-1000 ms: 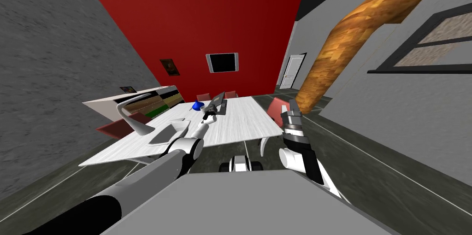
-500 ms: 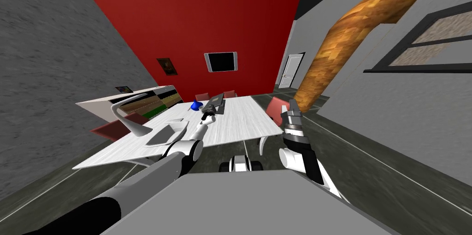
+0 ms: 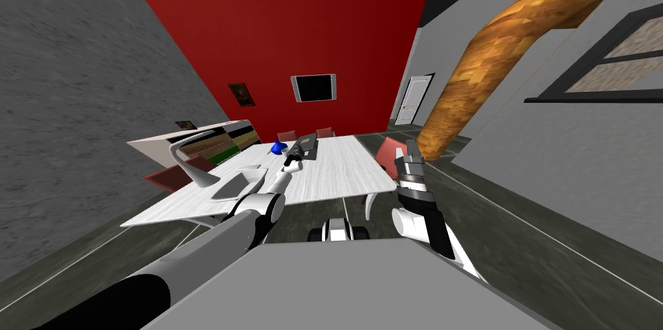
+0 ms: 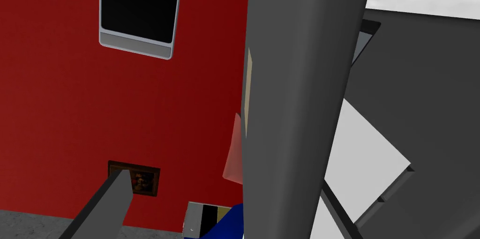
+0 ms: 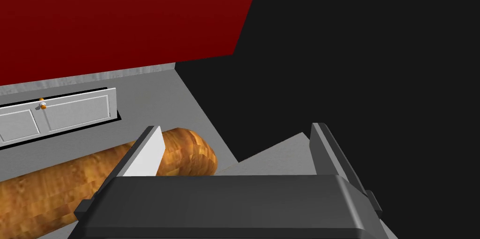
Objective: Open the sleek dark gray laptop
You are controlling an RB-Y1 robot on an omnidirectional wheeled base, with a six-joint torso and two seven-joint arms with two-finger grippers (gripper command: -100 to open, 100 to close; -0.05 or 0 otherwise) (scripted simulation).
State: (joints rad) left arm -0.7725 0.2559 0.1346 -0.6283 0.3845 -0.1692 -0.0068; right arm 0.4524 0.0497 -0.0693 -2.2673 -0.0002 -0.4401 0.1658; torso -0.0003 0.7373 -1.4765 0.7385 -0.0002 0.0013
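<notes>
Spread and empty, the left gripper (image 3: 292, 158) sits by the laptop (image 4: 300, 86) at its 7 o'clock, to lever the lid; the right gripper (image 5: 234, 149) idles open.

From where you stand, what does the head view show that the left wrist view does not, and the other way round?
Head view adds: the right tool raised on my right, the white door, the curved wooden beam. Left wrist view adds: a tan mark on the edge of the laptop and, close up, its two halves standing apart. Both: laptop, blue object, wall screen, framed picture, left tool.
</notes>
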